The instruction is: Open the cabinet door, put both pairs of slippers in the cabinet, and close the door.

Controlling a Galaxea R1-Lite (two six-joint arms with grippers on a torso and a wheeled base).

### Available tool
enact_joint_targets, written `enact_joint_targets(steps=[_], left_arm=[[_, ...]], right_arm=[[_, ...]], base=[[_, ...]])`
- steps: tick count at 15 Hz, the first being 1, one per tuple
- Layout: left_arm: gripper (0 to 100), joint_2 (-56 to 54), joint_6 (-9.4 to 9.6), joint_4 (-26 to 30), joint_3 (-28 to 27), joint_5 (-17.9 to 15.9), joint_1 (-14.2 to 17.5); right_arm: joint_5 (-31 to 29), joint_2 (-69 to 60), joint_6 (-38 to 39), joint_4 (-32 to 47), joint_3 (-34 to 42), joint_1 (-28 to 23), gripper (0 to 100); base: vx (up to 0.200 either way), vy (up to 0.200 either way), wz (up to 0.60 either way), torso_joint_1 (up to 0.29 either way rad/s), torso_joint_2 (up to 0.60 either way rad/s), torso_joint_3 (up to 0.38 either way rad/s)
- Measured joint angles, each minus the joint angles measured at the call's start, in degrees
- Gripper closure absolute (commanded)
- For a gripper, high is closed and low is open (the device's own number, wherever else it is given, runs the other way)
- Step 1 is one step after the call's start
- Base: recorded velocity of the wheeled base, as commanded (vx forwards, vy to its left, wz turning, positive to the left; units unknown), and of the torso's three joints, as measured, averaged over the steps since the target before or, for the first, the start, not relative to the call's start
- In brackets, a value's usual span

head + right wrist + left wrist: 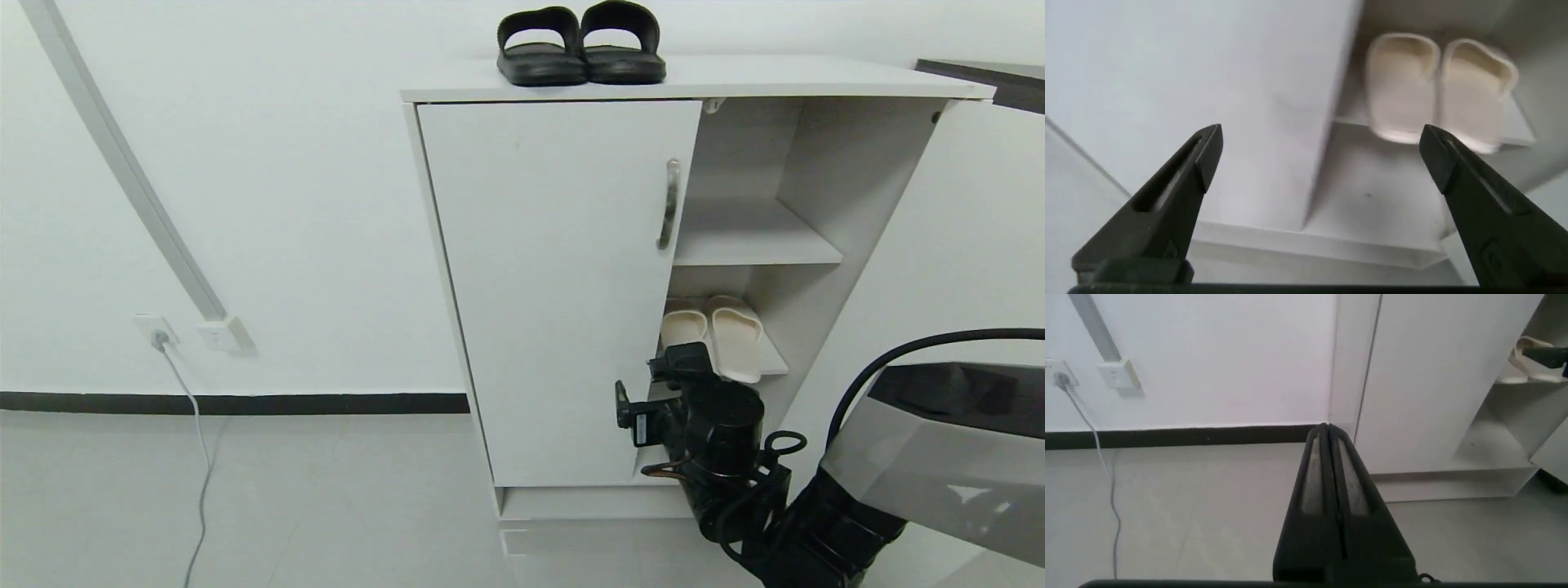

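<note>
Shoe-storing task, roughly halfway done by the look of it. White cabinet [816,77] against a pale wall, left door [555,286] closed, right door [963,245] swung wide open. Cream slippers [722,331] side by side on the middle shelf [775,361] inside. Black slippers [581,45] side by side on top of the cabinet, not yet stowed.

Right pincer [1320,135] released, spread wide and empty, just in front of the cream pair at the open side. Left pincer [1328,433] clenched on nothing, low above the floor [1192,523], aimed at the cabinet's lower left corner, well apart from both pairs.

Step in hand, apparently: first pair set down and let go. Next move, as a judgement: backing out of the opening without nudging the cream pair, rising to the cabinet top, gripping the black pair, setting it on the bare upper shelf [751,237], then pushing the right door shut. Care needed near the left door's handle [669,204] on the way up.
</note>
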Motion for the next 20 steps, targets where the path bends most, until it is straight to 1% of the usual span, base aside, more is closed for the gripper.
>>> enact_joint_targets(steps=[4, 14, 20], left_arm=[[100, 0.0, 0.02, -0.02, 0.0, -0.02, 0.02], [100, 0.0, -0.09, -0.02, 0.0, 0.01, 0.0], [100, 0.0, -0.09, -0.02, 0.0, 0.01, 0.0]], right_arm=[[0.04, 0.02, -0.27, -0.18, -0.11, 0.04, 0], [0.09, -0.56, -0.4, -1.96, 0.88, -0.44, 0], [0.23, -0.69, -2.32, -2.76, 2.01, -0.77, 0]], base=[[0.0, 0.2, 0.0, 0.004, 0.0, 0.005], [0.0, 0.0, 0.0, 0.0, 0.0, 0.0], [0.0, 0.0, 0.0, 0.0, 0.0, 0.0]])
